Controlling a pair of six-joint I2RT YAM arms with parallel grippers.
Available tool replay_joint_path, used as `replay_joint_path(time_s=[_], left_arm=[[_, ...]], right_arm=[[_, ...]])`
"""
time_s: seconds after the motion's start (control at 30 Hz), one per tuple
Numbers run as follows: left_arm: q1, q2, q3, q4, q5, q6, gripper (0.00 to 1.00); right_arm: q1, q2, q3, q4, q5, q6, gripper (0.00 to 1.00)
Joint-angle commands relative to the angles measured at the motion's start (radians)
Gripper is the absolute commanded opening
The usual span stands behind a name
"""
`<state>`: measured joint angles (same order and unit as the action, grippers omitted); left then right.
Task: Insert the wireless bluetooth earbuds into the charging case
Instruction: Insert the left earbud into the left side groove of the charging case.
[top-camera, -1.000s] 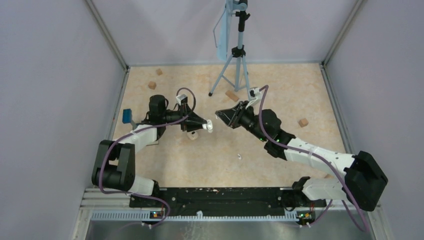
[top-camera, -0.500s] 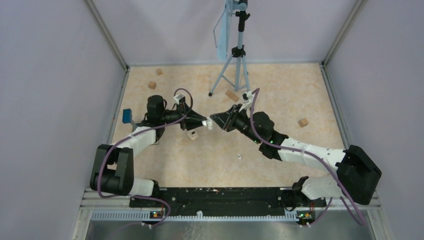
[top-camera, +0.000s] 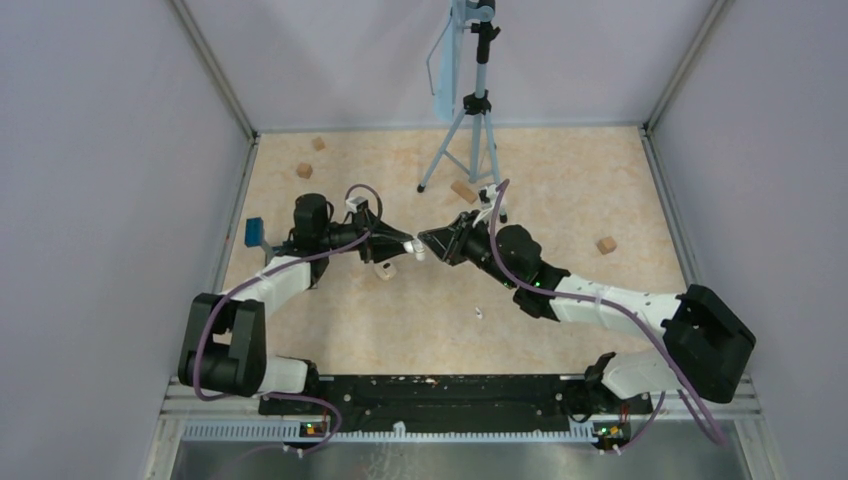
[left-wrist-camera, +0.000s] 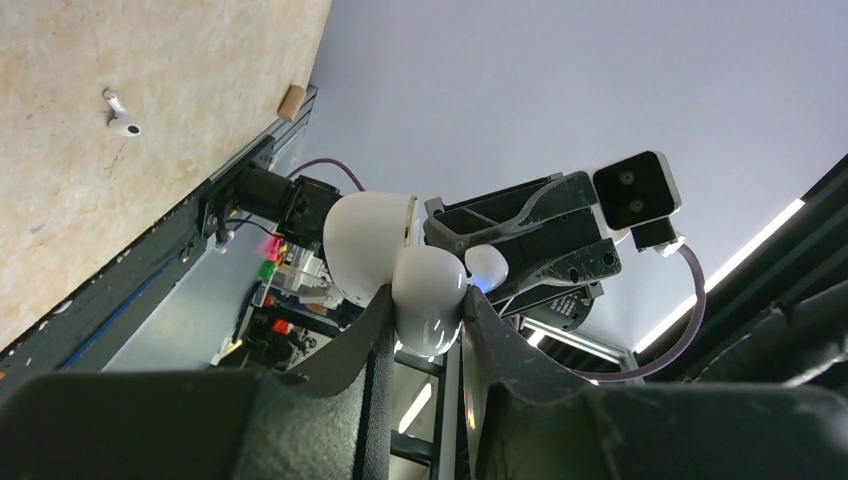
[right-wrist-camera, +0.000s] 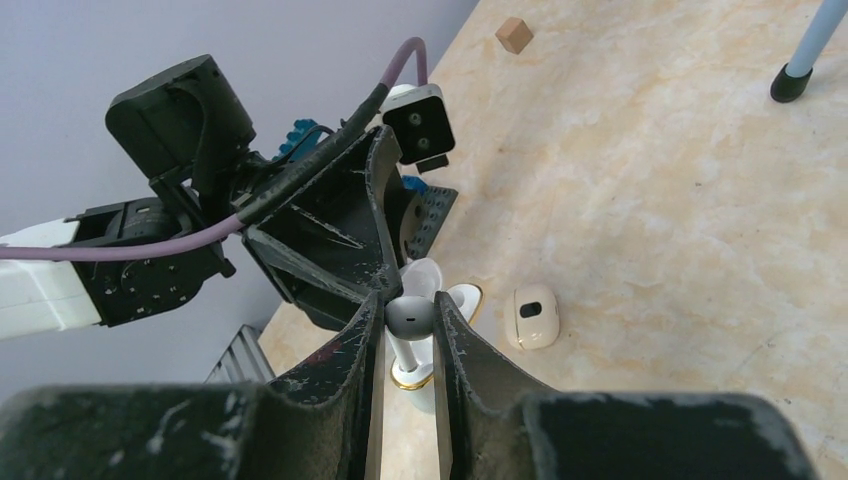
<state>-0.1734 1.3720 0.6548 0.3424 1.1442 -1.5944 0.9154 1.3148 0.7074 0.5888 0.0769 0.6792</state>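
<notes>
Holding open charging case (left-wrist-camera: 372, 245) in left pincer (left-wrist-camera: 427, 318); right pincer (right-wrist-camera: 408, 306) clamps earbud (right-wrist-camera: 410, 320) beside it

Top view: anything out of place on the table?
Yes: a loose earbud lies alone on the table, apart from both grippers. The left gripper holds the open charging case aloft, and the right gripper holds a second earbud at it. A spare case lies unattended near them.

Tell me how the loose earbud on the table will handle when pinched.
The loose earbud looks tiny and glossy, so probably light and slippery. Its rounded head and thin stem suggest it would pivot when nudged.
</notes>
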Motion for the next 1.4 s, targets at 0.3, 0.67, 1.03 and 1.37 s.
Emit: replay_joint_path(time_s=[0.3, 0.67, 1.03, 1.37], left_arm=[[-0.005, -0.038, -0.03, 0.063, -0.009, -0.051, 0.0], [-0.003, -0.036, -0.028, 0.074, -0.018, -0.056, 0.0], [-0.003, -0.037, -0.028, 0.075, -0.02, -0.056, 0.0], [-0.004, -0.03, -0.018, 0.081, -0.024, -0.068, 0.0]], right_arm=[[0.013, 0.049, 0.05, 0.052, 0.014, -0.025, 0.09], [0.014, 0.038, 0.049, 0.048, 0.006, -0.029, 0.08], [0.013, 0.015, 0.035, 0.05, 0.021, -0.029, 0.09], [0.013, 0.02, 0.029, 0.067, 0.006, -0.023, 0.09]])
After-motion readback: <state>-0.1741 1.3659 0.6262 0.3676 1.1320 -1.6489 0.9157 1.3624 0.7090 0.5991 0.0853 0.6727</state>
